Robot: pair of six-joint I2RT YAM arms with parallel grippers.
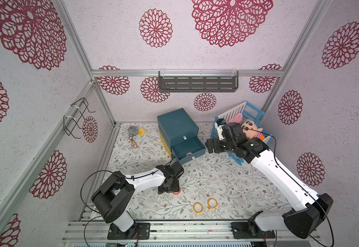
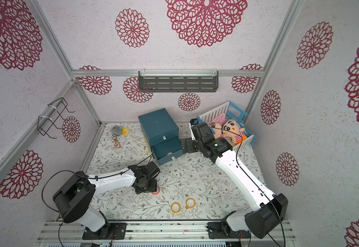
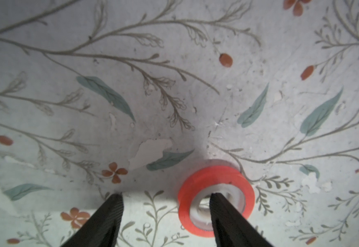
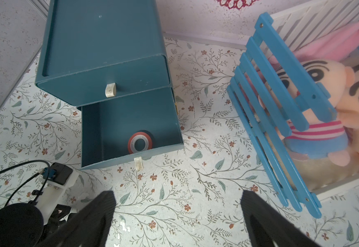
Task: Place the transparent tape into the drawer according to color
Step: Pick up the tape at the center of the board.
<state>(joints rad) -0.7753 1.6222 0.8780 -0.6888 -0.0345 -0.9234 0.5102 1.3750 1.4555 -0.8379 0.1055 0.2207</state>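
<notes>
Over the table, both top views: a flower-printed table is seen carrying a teal two-drawer box, its lower drawer pulled out.
Loose rolls: one yellow-orange tape roll and the other yellow-orange tape roll are left lying near the front edge; no purple roll is seen.
Left arm: the left pincer is lowered onto a small flat red tape roll with a whitish core.
Left wrist view: the left pincer is shown partly open, with nothing gripped. One finger is set inside the core; the other stands clear outside.
Right wrist view: the right pincer is spread wide and empty, before the open drawer, where a second red roll lies by the front wall.
Step in hand: the grasp of the red tape roll is judged to be under way.
Next move: the jaws are to be shut on the straddled wall, then the roll lifted and carried to its red mate.
</notes>
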